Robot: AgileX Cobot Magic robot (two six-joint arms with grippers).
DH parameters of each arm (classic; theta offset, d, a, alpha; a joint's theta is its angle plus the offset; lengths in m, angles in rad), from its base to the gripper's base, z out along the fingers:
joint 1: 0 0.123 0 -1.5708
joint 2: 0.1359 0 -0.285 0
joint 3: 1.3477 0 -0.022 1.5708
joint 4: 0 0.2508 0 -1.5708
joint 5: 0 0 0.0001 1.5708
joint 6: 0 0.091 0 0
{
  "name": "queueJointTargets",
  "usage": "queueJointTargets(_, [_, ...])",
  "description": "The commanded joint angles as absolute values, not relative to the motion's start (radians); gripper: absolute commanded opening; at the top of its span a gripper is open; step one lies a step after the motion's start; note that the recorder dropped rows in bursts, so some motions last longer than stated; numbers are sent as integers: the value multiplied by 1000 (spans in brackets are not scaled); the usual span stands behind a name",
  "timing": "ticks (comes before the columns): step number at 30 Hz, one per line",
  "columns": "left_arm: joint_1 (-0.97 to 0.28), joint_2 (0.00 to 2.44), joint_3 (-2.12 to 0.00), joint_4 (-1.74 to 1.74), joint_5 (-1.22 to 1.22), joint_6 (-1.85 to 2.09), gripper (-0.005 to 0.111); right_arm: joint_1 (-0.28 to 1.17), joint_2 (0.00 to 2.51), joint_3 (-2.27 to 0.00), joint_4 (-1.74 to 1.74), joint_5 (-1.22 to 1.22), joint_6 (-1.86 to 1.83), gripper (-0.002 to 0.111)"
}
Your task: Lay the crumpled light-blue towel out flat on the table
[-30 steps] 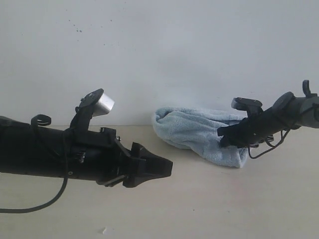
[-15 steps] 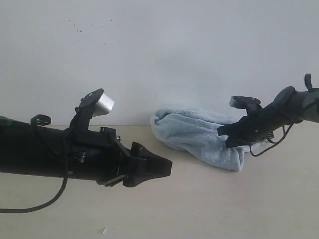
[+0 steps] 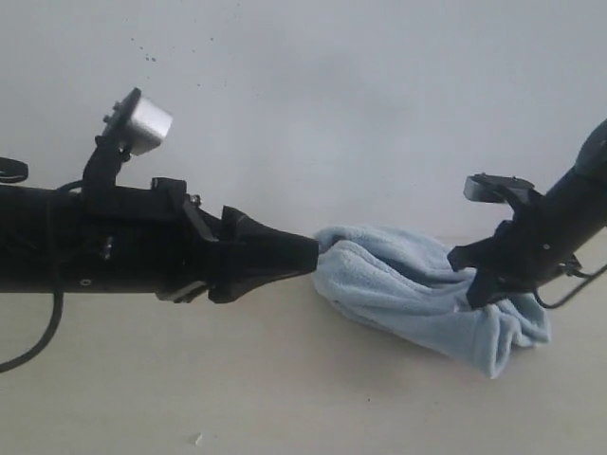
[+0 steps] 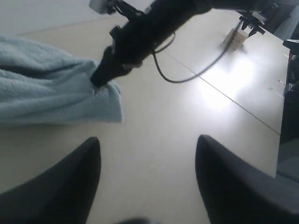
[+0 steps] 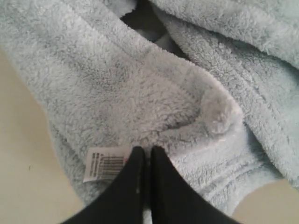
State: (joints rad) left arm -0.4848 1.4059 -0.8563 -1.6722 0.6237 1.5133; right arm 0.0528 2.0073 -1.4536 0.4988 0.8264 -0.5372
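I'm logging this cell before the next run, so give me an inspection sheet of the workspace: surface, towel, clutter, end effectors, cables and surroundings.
Surface: beige table, mostly bare.
Job's things: light-blue towel bunched up, not flat; its white label shows.
Clutter: white speck on the table; small pale block, too blurred to identify.
End effectors: left end effector open and empty, beside the towel's edge; right end effector shut on the towel next to the label.
Cables: black cable loops down behind the left end effector; another trails behind the right end effector.
Surroundings: white wall with a few dark specks.
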Motion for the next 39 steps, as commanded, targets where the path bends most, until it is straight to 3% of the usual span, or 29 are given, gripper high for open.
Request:
queueJointTargets(1, [-490,1360,-861,-1655,664,1484,57,77,1773,-1106,502,718,-547,0])
queueJointTargets(6, [-490,1350,-861,-1599,758,1441,57,148,1590,-772,502,609,-584,0])
queueJointTargets(10, [-490,1350,-861,-1546,774,1416,57,195,1513,-660,502,560,-594,3])
queueJointTargets(13, [-490,1350,-861,-1508,784,1384,58,201,1480,-669,500,550,-594,21])
queueJointTargets(17, [-490,1350,-861,-1473,833,1348,58,201,1465,-741,483,561,-576,65])
queueJointTargets(18, [-490,1350,-861,-1467,844,1343,58,201,1465,-760,472,561,-562,68])
queueJointTargets(24, [-490,1350,-859,-1431,856,1340,57,157,1465,-832,155,546,-325,52])
queueJointTargets(28, [-490,1350,-859,-1427,852,1340,57,86,1467,-839,-37,635,-225,52])
queueJointTargets(39, [-490,1350,-859,-1427,838,1356,57,-32,1588,-837,-32,794,-218,52])
